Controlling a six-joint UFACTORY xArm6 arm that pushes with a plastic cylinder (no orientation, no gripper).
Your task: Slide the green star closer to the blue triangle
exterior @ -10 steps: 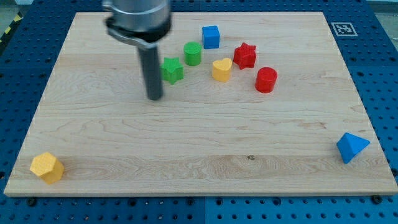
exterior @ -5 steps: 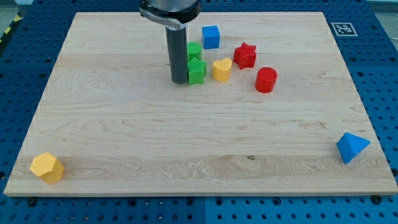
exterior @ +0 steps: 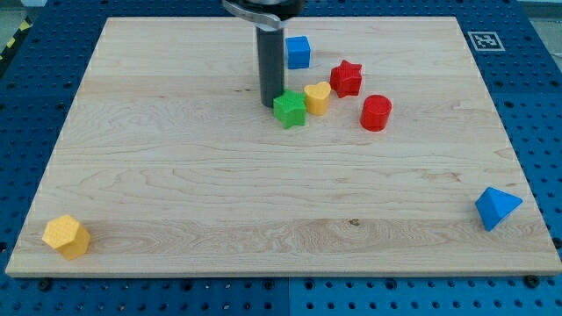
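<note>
The green star (exterior: 289, 110) lies on the wooden board (exterior: 176, 184), above its middle, touching or almost touching the yellow heart (exterior: 317, 97) on its right. The blue triangle (exterior: 497, 208) sits far off at the board's lower right corner. My tip (exterior: 270, 105) rests on the board against the green star's upper left side. The dark rod rises from it to the view's top edge.
A blue cube (exterior: 298, 52), a red star (exterior: 346, 78) and a red cylinder (exterior: 376, 113) lie right of the rod. A yellow hexagon (exterior: 67, 235) sits at the lower left corner. A printed tag (exterior: 482, 39) marks the upper right corner. The rod hides the green cylinder.
My tip has moved right and slightly up, pushing the green star right and down to beside the yellow heart. The green cylinder has gone out of sight behind the rod.
</note>
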